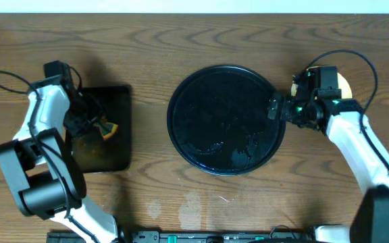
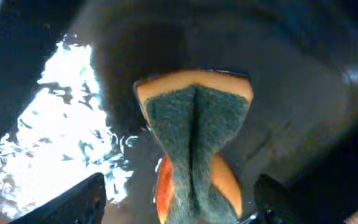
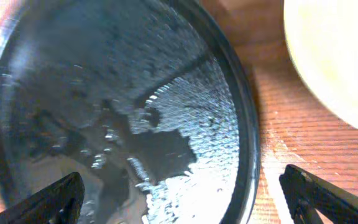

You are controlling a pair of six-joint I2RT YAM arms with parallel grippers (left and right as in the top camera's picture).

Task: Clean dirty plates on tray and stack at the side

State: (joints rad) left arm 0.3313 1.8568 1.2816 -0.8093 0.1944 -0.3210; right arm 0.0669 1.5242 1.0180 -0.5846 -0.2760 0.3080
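The round black tray (image 1: 221, 108) sits mid-table, wet and with no plates on it. It fills the right wrist view (image 3: 104, 93). A pale yellow plate (image 1: 344, 84) lies on the table right of the tray, half hidden by my right arm; its rim shows in the right wrist view (image 3: 334, 56). No blue plates are in view. My right gripper (image 1: 275, 108) is open and empty, its fingers (image 3: 185, 193) straddling the tray's right rim. My left gripper (image 1: 90, 125) is open around a green-and-orange sponge (image 2: 194, 137), fingers (image 2: 182, 199) apart from it.
A smaller black rectangular tray (image 1: 113, 158) at the left holds the sponge (image 1: 107, 129); its wet surface glares in the left wrist view (image 2: 42, 124). Cables loop near both arms. The wooden table (image 1: 181, 202) surrounds both trays.
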